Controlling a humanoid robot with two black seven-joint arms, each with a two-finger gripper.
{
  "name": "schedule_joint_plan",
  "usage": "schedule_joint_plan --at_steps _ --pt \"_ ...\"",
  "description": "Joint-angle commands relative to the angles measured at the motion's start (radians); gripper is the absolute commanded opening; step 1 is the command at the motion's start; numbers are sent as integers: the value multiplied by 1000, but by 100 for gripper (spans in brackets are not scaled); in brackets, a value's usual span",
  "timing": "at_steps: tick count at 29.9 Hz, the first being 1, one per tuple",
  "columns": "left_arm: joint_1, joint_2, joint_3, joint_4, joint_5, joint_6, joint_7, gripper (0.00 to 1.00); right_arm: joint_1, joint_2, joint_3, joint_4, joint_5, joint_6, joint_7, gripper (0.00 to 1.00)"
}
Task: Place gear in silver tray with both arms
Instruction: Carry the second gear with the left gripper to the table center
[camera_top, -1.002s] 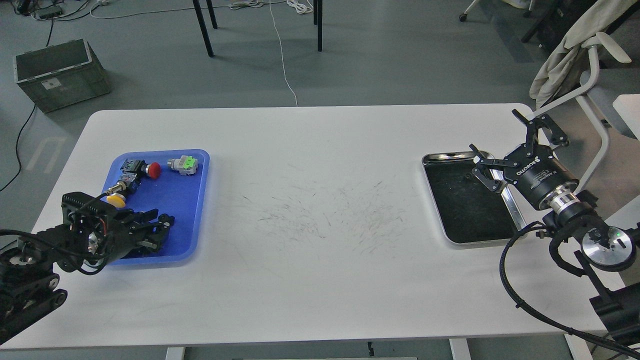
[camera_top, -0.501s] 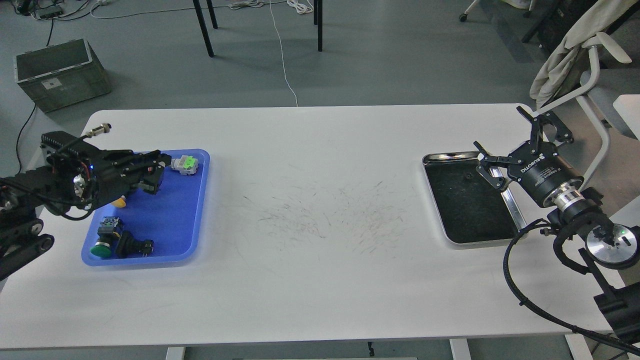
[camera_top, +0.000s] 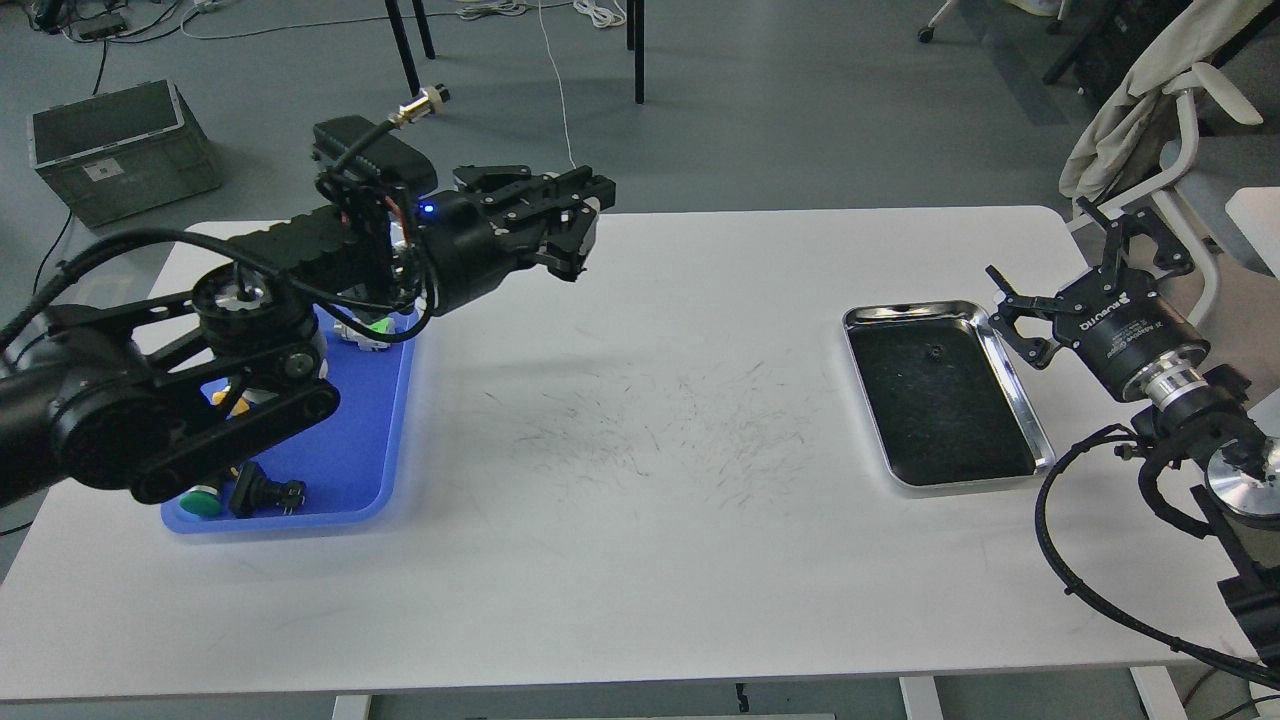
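The silver tray (camera_top: 1022, 385) lies on the right of the white table, with a tiny dark speck (camera_top: 935, 350) on its dark bottom. My right gripper (camera_top: 1055, 265) is open and empty, hovering just past the tray's right rim near its far corner. My left gripper (camera_top: 572, 228) is raised high over the table's far left-centre, well away from the silver tray. Its fingers are closed around a small dark part with a pale bit at the tip. I cannot make out what kind of part it is.
The blue plastic tray (camera_top: 365, 440) sits at the left, partly hidden by my left arm. It holds a green-and-white connector (camera_top: 368, 330), a green button (camera_top: 200, 500) and a black part (camera_top: 265, 492). A chair (camera_top: 1180, 130) stands beyond the table's right end.
My left gripper has left the blue tray, risen and swung right over the table with the dark part. My right gripper has drawn back right, off the silver tray.
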Motion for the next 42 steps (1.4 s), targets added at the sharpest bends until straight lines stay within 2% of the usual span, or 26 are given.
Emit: schedule_joint_plan --at_steps 1,6,11,18,21,28,35,42 --pt "10 -131 63 83 24 1 27 11 44 -12 -2 -4 0 -14 -1 97" --pt "37 -296 145 176 27 9 68 11 79 -13 -15 -5 0 -40 -1 97" --pt "74 -440 203 279 28 55 71 11 102 -13 -32 -16 -1 -60 -1 97" --pt "131 -454 231 478 27 144 65 12 168 -13 -68 -73 -1 -65 -1 97" --pt "137 -454 249 549 25 146 57 12 173 -16 -67 -71 2 -60 -3 97" --pt "136 -454 280 552 18 156 54 12 171 -19 -72 -73 2 -59 -8 97" --pt "140 -454 281 491 22 159 59 13 171 -18 -72 -73 0 -60 -8 97" --pt "179 -454 284 483 25 158 56 14 173 -16 -73 -73 0 -63 -8 97"
